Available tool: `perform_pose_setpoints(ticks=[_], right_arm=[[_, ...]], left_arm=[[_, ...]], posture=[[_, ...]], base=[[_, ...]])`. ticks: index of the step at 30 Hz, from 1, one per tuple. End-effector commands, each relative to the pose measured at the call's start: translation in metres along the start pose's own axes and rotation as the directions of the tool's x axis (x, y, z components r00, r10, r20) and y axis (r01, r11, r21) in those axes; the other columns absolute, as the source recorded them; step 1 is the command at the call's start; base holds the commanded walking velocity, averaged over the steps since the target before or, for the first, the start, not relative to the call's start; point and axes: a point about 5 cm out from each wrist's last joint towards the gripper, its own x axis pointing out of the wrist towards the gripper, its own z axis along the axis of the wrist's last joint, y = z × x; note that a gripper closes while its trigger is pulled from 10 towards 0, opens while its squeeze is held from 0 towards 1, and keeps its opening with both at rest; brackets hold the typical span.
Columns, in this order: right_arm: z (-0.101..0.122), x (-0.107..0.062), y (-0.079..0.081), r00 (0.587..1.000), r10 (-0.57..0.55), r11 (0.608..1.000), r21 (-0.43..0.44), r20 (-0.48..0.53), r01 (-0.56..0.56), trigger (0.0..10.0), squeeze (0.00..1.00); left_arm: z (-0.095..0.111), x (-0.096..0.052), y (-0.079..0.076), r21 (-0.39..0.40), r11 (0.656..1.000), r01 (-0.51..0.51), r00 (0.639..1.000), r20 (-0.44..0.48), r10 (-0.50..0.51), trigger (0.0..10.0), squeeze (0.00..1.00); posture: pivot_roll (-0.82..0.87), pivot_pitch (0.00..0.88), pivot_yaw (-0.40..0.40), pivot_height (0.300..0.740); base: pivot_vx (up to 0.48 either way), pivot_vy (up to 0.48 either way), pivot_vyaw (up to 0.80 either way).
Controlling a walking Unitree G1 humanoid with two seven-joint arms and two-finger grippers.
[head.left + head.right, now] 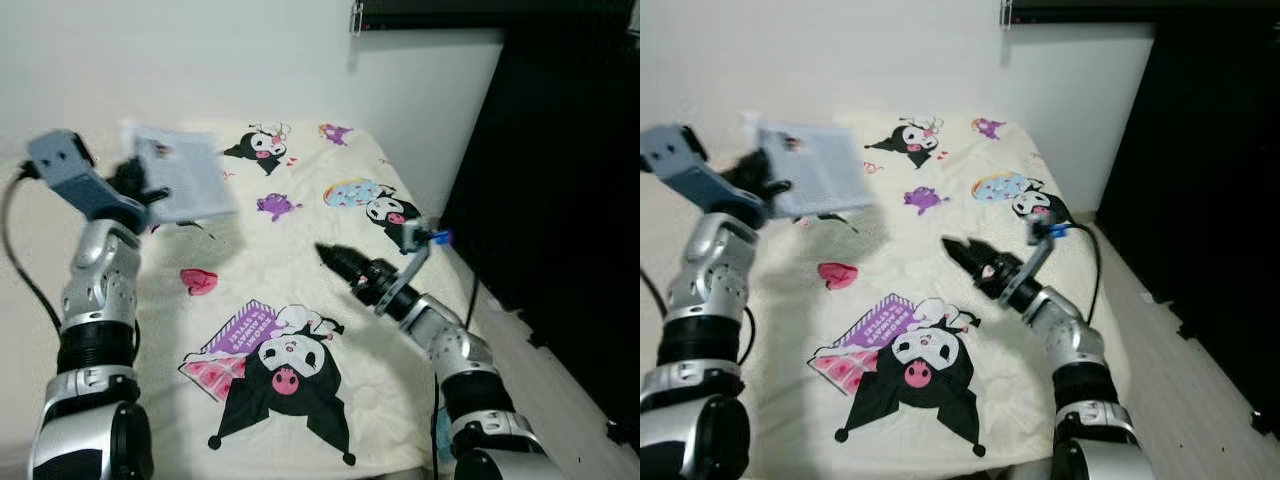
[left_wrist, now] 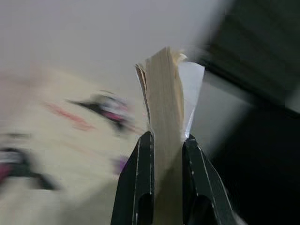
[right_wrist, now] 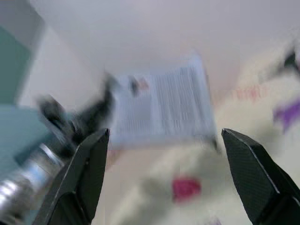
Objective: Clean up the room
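Observation:
A pale blue-grey book (image 1: 180, 172) hangs in the air above the far left of the bed, held by its edge in my left gripper (image 1: 135, 185). In the left wrist view the two black fingers (image 2: 138, 187) press on the book's page block (image 2: 164, 117). My right gripper (image 1: 335, 258) stands open over the middle of the cream cartoon-print bedsheet (image 1: 300, 230), with nothing between its fingers. A small pink heart is printed on the sheet below the book; in the right wrist view it appears as a blurred pink spot (image 3: 186, 188).
The bed runs back to a white wall (image 1: 200, 60). A tall black piece of furniture (image 1: 560, 200) stands along the bed's right side, with a narrow strip of pale floor (image 1: 560, 390) between them.

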Motion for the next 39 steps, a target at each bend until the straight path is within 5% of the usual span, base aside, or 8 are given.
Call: perform_pose_setpoints(ticks=[1,8,22,35,36,37,38,39], right_arm=[[0.012,-0.005,0.009,0.995,0.089,0.996,-0.006,0.047,-0.089,10.0,0.0],[0.03,-0.021,0.017,0.985,0.172,0.983,-0.067,0.027,-0.17,10.0,0.0],[0.029,-0.037,0.018,0.988,0.121,0.987,-0.09,-0.095,-0.129,10.0,0.0],[0.012,-0.038,0.031,0.959,0.235,0.972,0.014,-0.158,-0.236,10.0,0.0],[0.012,-0.038,0.032,0.958,0.24,0.97,0.015,-0.159,-0.241,6.7,0.0],[0.012,-0.039,0.032,0.957,0.241,0.97,0.014,-0.159,-0.242,6.7,0.0],[0.013,-0.04,0.033,0.958,0.246,0.969,0.019,-0.151,-0.246,0.0,0.0],[0.015,-0.041,0.034,0.955,0.26,0.965,0.021,-0.139,-0.26,0.0,0.0]], left_arm=[[0.009,-0.004,-0.002,0.008,0.993,0.116,0.993,0.001,-0.116,10.0,0.0],[0.002,-0.019,-0.015,0.092,0.932,0.35,0.934,-0.111,-0.339,10.0,0.0],[0.027,-0.058,-0.08,-0.091,0.525,0.846,0.527,0.007,-0.85,10.0,0.0],[0.034,-0.066,-0.094,-0.111,0.44,0.891,0.446,0.044,-0.894,10.0,0.0],[0.035,-0.067,-0.094,-0.114,0.439,0.891,0.446,0.044,-0.894,10.0,0.0],[0.035,-0.067,-0.094,-0.115,0.439,0.891,0.446,0.044,-0.894,10.0,0.0],[0.035,-0.067,-0.094,-0.116,0.439,0.891,0.446,0.041,-0.894,10.0,0.0],[0.033,-0.066,-0.093,-0.117,0.442,0.889,0.449,0.037,-0.893,10.0,0.0]], posture=[[-0.12,0.0,-0.005,0.496],[-0.12,0.0,-0.005,0.496],[-0.13,0.0,-0.006,0.496],[-0.12,0.0,-0.01,0.496],[-0.12,0.0,-0.01,0.496],[-0.12,0.0,-0.01,0.496],[-0.12,0.0,-0.01,0.496],[-0.12,0.0,-0.009,0.496]], base=[[0.0,0.0,0.0],[0.0,0.0,0.0],[0.0,0.0,0.0],[0.0,0.0,0.0],[0.0,0.0,0.0],[0.0,0.0,0.0],[0.0,0.0,0.0],[0.0,0.0,0.0]])
